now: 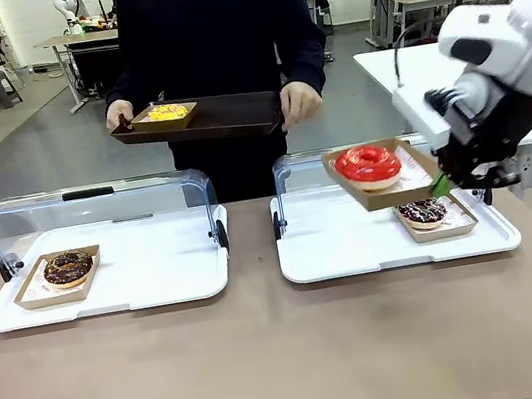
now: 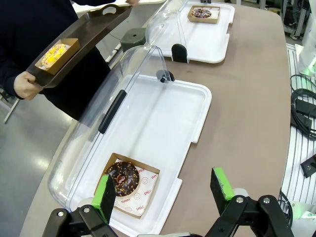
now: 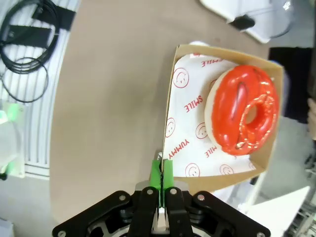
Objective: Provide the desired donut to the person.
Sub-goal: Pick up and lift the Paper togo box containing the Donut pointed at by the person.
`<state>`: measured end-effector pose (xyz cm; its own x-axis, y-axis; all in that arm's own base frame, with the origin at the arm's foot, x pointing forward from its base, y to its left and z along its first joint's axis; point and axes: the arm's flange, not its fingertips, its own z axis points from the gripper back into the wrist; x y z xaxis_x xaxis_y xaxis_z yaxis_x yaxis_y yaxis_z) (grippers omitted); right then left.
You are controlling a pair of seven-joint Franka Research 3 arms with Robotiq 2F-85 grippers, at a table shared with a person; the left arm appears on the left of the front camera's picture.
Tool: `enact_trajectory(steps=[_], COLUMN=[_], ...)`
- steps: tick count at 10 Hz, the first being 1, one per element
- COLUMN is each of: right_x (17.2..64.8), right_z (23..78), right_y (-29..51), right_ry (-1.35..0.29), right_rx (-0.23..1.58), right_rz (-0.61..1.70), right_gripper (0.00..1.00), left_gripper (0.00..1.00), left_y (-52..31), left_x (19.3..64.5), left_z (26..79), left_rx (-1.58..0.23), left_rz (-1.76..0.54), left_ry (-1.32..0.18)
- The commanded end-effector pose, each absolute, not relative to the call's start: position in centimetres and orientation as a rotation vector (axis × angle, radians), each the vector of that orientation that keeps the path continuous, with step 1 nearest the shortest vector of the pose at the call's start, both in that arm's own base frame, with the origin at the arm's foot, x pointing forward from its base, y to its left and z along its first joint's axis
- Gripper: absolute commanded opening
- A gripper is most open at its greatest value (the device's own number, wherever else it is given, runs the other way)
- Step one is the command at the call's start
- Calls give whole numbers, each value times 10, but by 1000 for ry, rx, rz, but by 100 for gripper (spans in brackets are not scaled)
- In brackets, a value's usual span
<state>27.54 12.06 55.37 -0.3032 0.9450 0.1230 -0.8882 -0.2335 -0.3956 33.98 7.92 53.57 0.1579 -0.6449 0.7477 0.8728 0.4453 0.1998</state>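
A red-glazed donut (image 1: 368,164) lies in a brown cardboard tray (image 1: 386,192), tilted and held in the air above the right white tray (image 1: 355,251). My right gripper (image 1: 441,184) is shut on that cardboard tray's edge; in the right wrist view the green pads (image 3: 161,174) pinch the rim beside the red donut (image 3: 245,111). The person (image 1: 215,35) stands across the table and holds a dark serving tray (image 1: 232,114) with a yellow donut (image 1: 168,113) on it. My left gripper (image 2: 163,190) hangs open above the left white tray (image 2: 163,123), near a chocolate donut (image 2: 122,178).
A chocolate donut with white drizzle (image 1: 423,213) sits on the right white tray. The other chocolate donut (image 1: 67,268) lies on the left white tray (image 1: 145,269). Both trays have clear lids (image 1: 95,208) tipped open at the back. Cables (image 2: 302,106) lie beside the table.
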Motion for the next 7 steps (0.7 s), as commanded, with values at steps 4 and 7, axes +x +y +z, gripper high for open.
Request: enact_trajectory(steps=[4,7], right_x=[277,277], right_z=[561,561], right_y=[120,120], right_ry=[-463,-463], right_rx=[-163,-163], right_rz=[1831,1831], right_gripper=[0,0], left_gripper=[100,100], left_y=[80,80], left_x=[339,339], left_z=[536,536], left_rx=[-313,-313], left_rz=[-1103,-1103], left_ry=[-888,-888])
